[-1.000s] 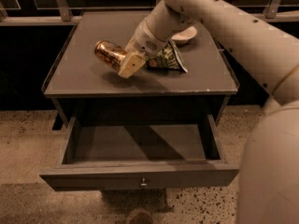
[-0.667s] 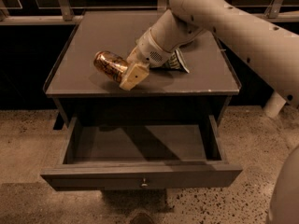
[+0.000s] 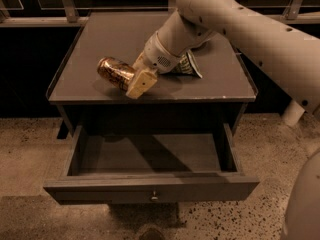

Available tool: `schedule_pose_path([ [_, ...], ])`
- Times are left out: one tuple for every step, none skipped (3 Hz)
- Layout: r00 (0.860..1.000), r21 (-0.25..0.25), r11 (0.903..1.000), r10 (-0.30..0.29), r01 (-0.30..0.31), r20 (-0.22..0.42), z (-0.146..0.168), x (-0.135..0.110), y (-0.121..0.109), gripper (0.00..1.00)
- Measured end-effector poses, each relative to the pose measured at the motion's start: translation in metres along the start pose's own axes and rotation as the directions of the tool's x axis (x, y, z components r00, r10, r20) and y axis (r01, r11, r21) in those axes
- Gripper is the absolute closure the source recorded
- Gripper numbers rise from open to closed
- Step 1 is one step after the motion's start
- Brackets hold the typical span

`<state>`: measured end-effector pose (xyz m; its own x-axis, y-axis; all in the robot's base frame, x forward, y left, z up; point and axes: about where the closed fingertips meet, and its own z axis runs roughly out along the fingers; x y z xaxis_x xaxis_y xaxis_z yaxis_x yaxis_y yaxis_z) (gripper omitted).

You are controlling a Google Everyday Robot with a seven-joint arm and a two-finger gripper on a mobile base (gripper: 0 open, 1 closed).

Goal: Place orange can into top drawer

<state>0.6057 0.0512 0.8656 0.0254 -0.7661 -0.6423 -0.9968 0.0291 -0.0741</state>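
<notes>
Fingers: pale tan fingers of the two-finger gripper are closed narrow across the orange can, a small shiny copper-toned drink can with silver metal ends; the near pad shows, the far one is hidden behind the can.
Gripper location: above the front left part of the dark grey flat cabinet top, at the end of the thick cream robot arm reaching in from the right.
Can position: lying on its side, tilted, base end towards the left; a shadow sits under it, so it is probably carried clear of the surface.
Reason for hold: a grip near one end leaves the body free, which suits lowering it sideways.
Top drawer: the wide shallow dark grey top drawer stands pulled out below and in front of the can, its small round metal knob facing the camera, ready to receive.
Other item: green crinkled chip bag, flat on the cabinet top, partly behind the arm, apart from the can.
Writing: dark markings on the can, not legible; bag print not legible.
Step judged: carry forward over the edge, then descend.
</notes>
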Motion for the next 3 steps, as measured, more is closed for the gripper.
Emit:
schedule_pose_path([
  [1.0, 0.039, 0.999, 0.024, -0.025, 0.013, -0.012, -0.006, 0.027, 1.0],
  [0.998, 0.072, 0.9957, 0.057, -0.058, 0.02, -0.011, 0.008, 0.07, 1.0],
  [0.995, 0.111, 0.9893, 0.093, -0.095, 0.027, -0.006, 0.026, 0.108, 1.0],
])
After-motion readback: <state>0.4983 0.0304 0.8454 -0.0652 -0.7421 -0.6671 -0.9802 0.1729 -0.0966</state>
